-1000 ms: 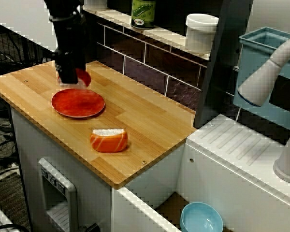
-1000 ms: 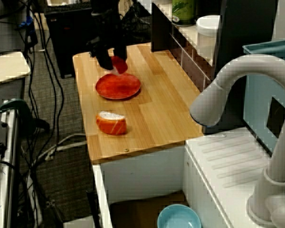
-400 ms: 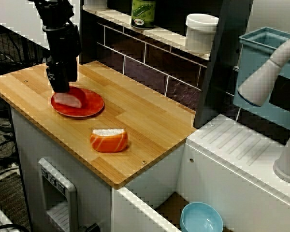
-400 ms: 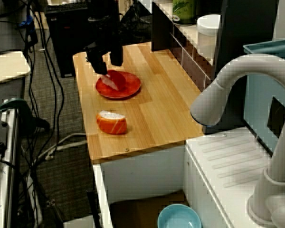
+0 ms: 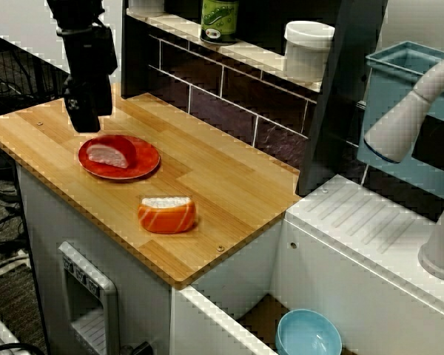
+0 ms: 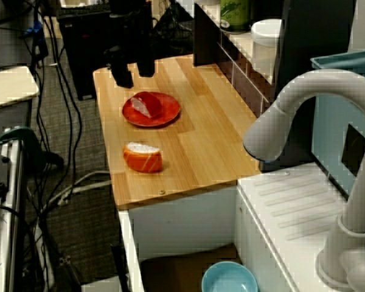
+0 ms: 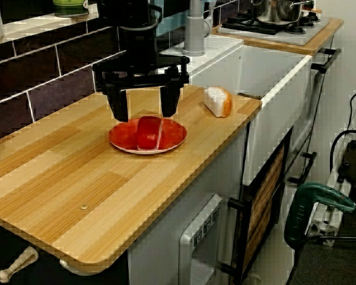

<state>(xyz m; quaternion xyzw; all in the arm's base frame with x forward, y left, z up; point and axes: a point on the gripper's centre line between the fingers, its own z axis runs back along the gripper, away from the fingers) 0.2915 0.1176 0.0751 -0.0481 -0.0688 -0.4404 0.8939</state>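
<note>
Hand (image 7: 143,108) spread over sushi (image 7: 148,132) on red plate (image 7: 122,138) — wooden counter (image 7: 77,172)

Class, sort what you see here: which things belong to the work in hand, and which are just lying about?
In hand: open gripper, tuna sushi, red plate beneath it.
Lying about: salmon sushi, blue bowl, white jar, green container, faucet.

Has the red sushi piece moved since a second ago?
Yes. The red sushi piece went down from the end effector onto the red plate.
</note>
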